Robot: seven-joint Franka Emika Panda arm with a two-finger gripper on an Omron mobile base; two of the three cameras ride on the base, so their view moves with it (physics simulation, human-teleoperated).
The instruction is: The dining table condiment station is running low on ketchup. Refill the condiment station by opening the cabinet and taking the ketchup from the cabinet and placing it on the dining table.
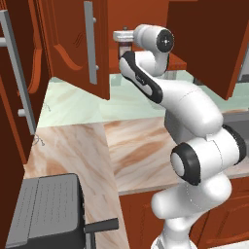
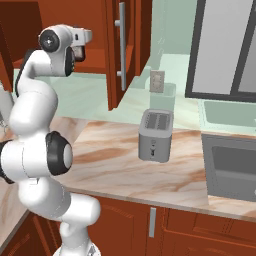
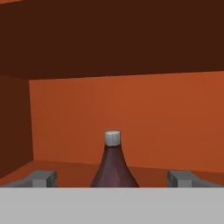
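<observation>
Inside open cabinet (image 1: 73,44), above counter (image 1: 141,141): arm reaching in. Gripper (image 3: 113,179) spread wide, holding nothing. Ketchup (image 3: 113,168) upright on shelf, between fingertips (image 3: 41,178). Bottle probably light, rigid, smooth, tippy; grip broad body below shoulder, not narrow neck. Lower body hidden.

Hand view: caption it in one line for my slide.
Open gripper lined up on the ketchup standing upright inside the cabinet.

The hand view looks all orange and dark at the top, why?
Hand view: the cabinet's back wall is lit orange and its ceiling is in deep shadow; the ketchup looks soft and blurry. Left base view: the open doors are dim too.
</observation>
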